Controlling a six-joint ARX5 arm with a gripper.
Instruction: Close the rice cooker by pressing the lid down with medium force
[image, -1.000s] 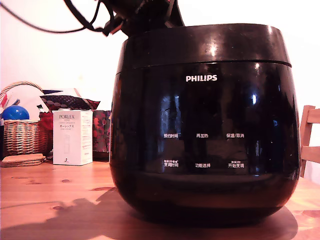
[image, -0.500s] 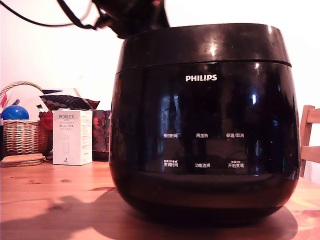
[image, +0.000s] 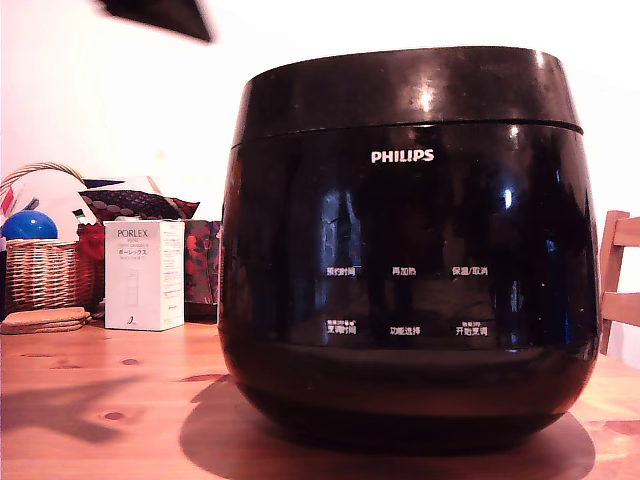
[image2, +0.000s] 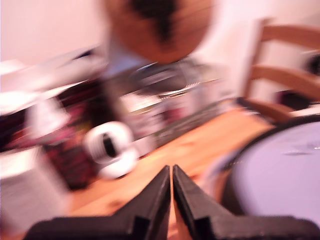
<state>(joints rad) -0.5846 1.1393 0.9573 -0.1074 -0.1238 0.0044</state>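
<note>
Now lid (image: 405, 88) seated flush on rice cooker (image: 408, 270). Gripper (image2: 172, 172) at cooker's 10 o'clock, lifted clear, jaws pressed together, empty. Wrist view blurred.

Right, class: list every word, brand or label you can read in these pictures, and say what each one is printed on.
"PHILIPS": white, on the front of the rice cooker.
"PORLEX": on the small white box.
Chinese button labels on the cooker: too small to read surely.
Smaller print on the box: too small.
Wrist view: blurred, nothing readable.
</note>
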